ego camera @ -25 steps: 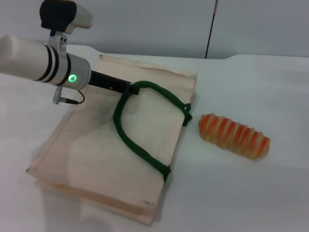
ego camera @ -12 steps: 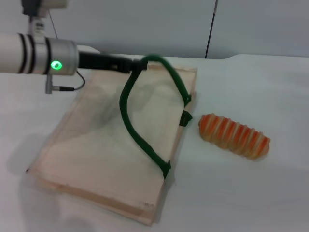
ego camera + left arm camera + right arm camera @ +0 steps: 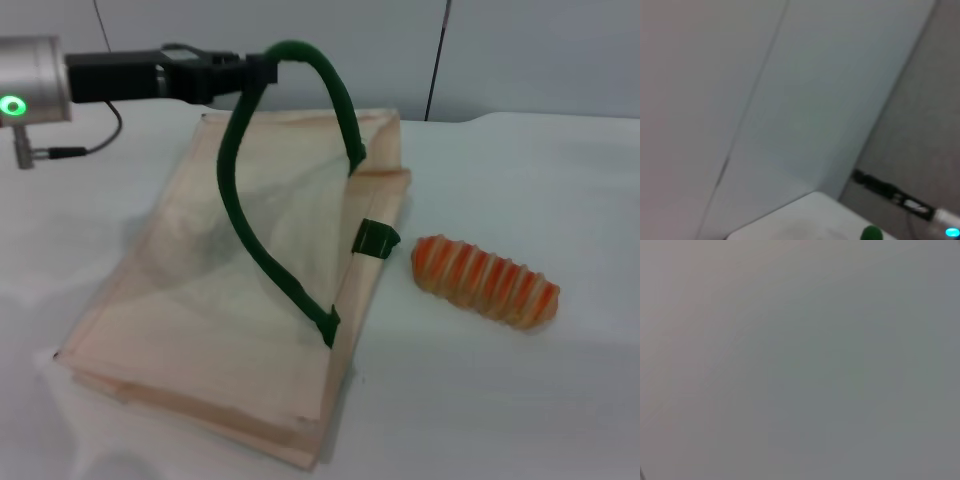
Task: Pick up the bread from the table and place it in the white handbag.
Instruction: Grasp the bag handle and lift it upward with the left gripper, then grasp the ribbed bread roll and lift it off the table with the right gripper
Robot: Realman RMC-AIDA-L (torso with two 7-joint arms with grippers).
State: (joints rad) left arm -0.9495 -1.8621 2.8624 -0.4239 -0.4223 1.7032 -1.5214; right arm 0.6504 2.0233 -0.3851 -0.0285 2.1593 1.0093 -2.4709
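Note:
The white handbag [image 3: 220, 310] lies on the table [image 3: 520, 400], its upper layer pulled up at the mouth. My left gripper [image 3: 262, 68] is shut on the bag's dark green rope handle [image 3: 300, 60] and holds it raised above the bag. The handle arcs down to tabs at the bag's right edge; another green tab [image 3: 375, 238] sits at the mouth. The bread [image 3: 485, 280], orange and cream striped, lies on the table to the right of the bag, apart from it. My right gripper is in view only in the left wrist view.
A grey wall with a dark vertical seam [image 3: 436, 60] stands behind the table. The left wrist view shows wall panels and a green bit of handle [image 3: 871, 232]. The right wrist view shows only plain grey.
My left gripper has risen and moved back with the green handle, lifting the bag's top layer and opening its mouth. The bread has not moved.

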